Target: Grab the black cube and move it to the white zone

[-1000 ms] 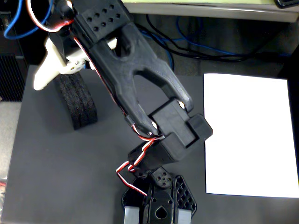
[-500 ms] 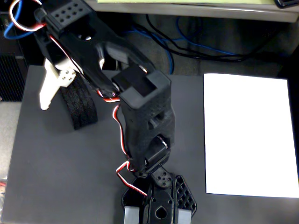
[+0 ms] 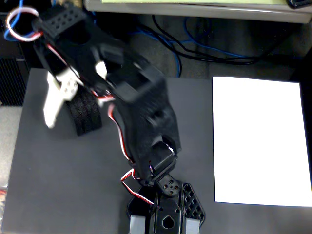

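1. Black cube [image 3: 87, 113]: near the table's [image 3: 63, 175] far-left corner, off the paper.
2. Gripper [image 3: 66, 105]: white finger [image 3: 52, 105] beside the cube; whether it is gripped cannot be told.
3. White zone [image 3: 261, 141]: at the right edge, bare; transfer not yet done.

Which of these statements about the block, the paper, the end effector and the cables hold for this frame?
1. The black cube lies on the white zone. False: it sits on the grey tabletop, far left of the sheet.
2. The end effector is at the block, its white finger to the block's left. True.
3. The white sheet is bare. True.
4. The arm reaches toward the paper. False: it extends to the upper left.
5. Blue cables lie beyond the table. True.
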Robot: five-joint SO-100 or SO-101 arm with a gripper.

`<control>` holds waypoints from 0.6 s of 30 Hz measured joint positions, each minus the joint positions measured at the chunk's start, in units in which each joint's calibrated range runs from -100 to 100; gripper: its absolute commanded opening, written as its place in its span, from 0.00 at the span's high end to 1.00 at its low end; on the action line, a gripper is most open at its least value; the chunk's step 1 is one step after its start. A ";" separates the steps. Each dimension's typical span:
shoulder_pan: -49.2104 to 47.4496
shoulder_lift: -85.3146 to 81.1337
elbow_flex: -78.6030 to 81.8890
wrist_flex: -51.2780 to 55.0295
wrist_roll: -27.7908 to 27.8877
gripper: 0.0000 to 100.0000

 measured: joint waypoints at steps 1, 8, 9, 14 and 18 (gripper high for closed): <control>0.00 3.50 0.00 -0.09 0.00 0.58; -0.07 8.32 -1.92 -0.09 0.05 0.97; -0.07 8.32 -1.92 -0.09 0.16 0.99; -0.07 8.32 -1.92 -0.09 0.05 0.99; 0.15 8.74 -5.58 -0.17 -4.98 0.99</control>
